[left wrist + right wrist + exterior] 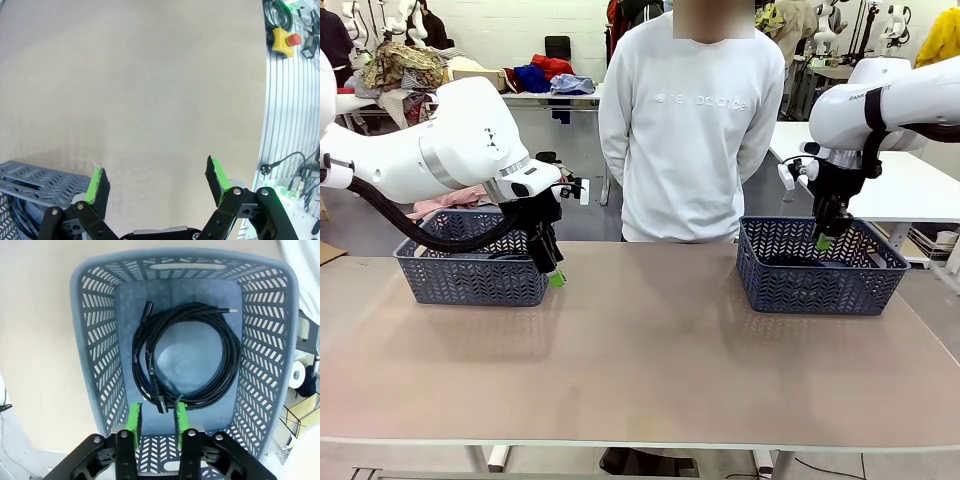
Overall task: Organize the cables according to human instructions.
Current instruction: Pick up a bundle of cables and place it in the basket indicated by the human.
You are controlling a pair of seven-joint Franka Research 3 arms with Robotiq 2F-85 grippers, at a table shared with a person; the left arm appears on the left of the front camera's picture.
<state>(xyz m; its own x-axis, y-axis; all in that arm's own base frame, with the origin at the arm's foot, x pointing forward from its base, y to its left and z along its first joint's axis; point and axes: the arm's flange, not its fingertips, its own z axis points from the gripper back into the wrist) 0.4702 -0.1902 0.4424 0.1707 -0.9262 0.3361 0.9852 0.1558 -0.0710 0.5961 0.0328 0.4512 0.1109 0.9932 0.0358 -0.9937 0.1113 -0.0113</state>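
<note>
Right hand (157, 417) part-open, empty, hanging over right basket (102, 345); coiled cable (185, 360) flat on basket floor just beyond its fingertips. Left hand (157, 182) wide open, empty, above bare counter (135, 85), left basket (35, 182) beside it.

Two lattice baskets stand on the table (640, 370), well apart: the left basket (470, 275) toward the robot's left, the right basket (820, 275) toward its right. A person (692, 130) stands behind the table's far edge, between them. A coiled cable (185, 357) lies on the floor of the right basket. Another cable (17, 220) lies in the left basket.
</note>
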